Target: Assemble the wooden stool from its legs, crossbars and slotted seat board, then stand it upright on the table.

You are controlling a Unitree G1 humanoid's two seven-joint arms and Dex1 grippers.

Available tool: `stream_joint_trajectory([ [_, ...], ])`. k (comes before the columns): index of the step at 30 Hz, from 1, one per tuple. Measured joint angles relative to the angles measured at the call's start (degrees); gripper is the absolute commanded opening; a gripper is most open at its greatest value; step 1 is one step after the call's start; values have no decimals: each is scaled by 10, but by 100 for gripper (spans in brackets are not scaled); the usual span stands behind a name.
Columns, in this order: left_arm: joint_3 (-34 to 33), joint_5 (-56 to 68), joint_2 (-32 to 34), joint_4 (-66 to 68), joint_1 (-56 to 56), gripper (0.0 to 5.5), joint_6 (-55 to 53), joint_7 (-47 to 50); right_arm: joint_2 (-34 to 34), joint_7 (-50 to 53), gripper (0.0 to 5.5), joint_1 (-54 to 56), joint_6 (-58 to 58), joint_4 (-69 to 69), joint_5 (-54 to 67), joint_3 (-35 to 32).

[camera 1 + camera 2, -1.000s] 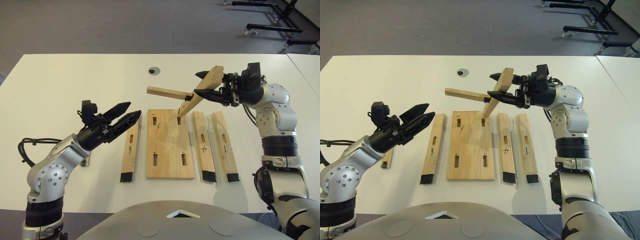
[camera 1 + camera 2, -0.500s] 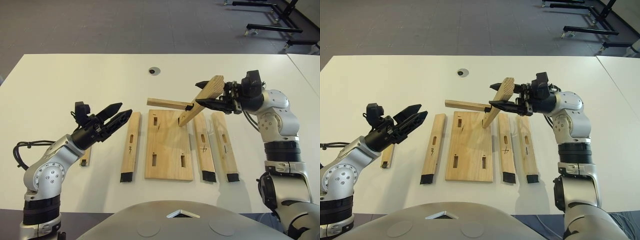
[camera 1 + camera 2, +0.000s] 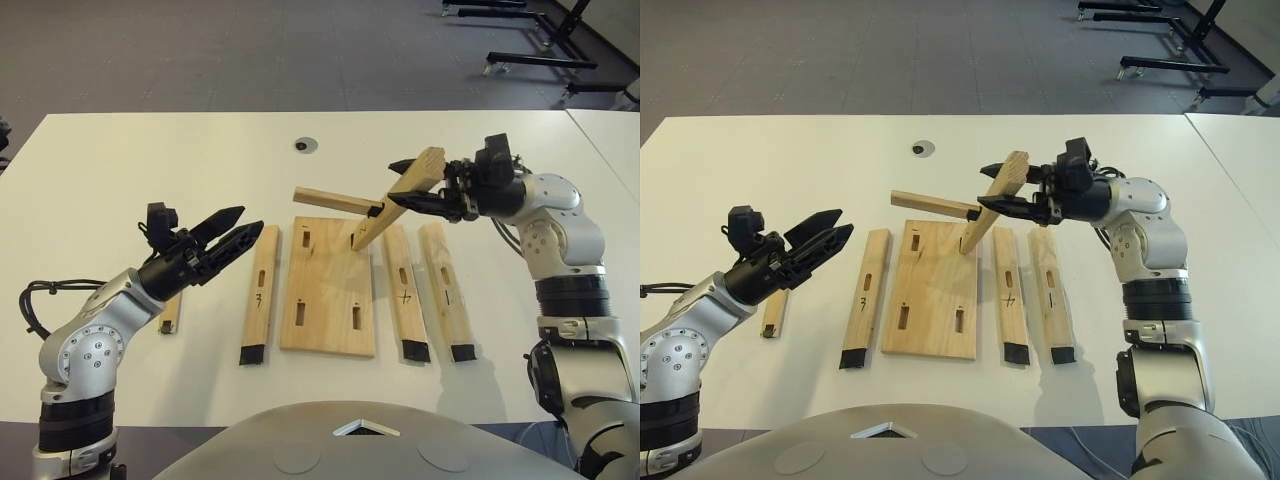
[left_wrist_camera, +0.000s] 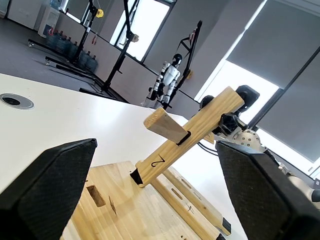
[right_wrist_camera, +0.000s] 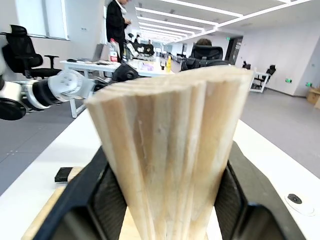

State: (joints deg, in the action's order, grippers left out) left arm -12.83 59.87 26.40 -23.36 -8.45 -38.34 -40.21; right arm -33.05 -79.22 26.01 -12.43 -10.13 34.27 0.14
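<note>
The slotted seat board [image 3: 328, 290] lies flat mid-table. My right gripper [image 3: 412, 183] is shut on the upper end of a tilted wooden leg [image 3: 392, 205]. A crossbar [image 3: 335, 200] sticks out of this leg toward the left. The leg's lower end meets the board by its far right slot. In the right wrist view the leg end [image 5: 170, 150] sits between the dark fingers [image 5: 95, 200]. My left gripper [image 3: 248, 220] hovers open left of the board, pointing at it. The left wrist view shows its pads [image 4: 50, 190] wide apart, with the leg [image 4: 190, 135] beyond them.
One spare leg [image 3: 261, 292] lies left of the board and two more [image 3: 403, 290] [image 3: 446, 290] lie to its right. A short crossbar [image 3: 170, 312] lies under my left forearm. A round grommet [image 3: 302, 145] is set in the table farther back.
The left arm has drawn back a little to the left. The right gripper still holds the leg on the board, whose near end has swung slightly left. The head view has also shifted.
</note>
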Motion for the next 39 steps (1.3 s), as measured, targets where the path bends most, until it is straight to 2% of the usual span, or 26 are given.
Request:
stream_joint_trajectory([
  [2,2,-1,-2,-1,-3,436,4,0,-9,2,291,-11,-39,-18,-28,24],
  [10,9,-17,-23,-1,-13,436,21,-3,-19,-5,436,10,-114,-47,-16,15],
  [16,21,-12,-24,-14,-33,436,12,-16,-7,36,536,33,-138,-32,29,-48],
  [26,10,85,-29,-104,-33,436,-28,96,4,77,536,47,-123,-24,45,-110],
  [33,15,91,-30,-113,-39,436,-28,122,6,88,536,84,-97,-32,65,-146],
  [39,20,82,-36,-124,-42,436,-15,155,31,116,536,64,-71,-16,85,-185],
])
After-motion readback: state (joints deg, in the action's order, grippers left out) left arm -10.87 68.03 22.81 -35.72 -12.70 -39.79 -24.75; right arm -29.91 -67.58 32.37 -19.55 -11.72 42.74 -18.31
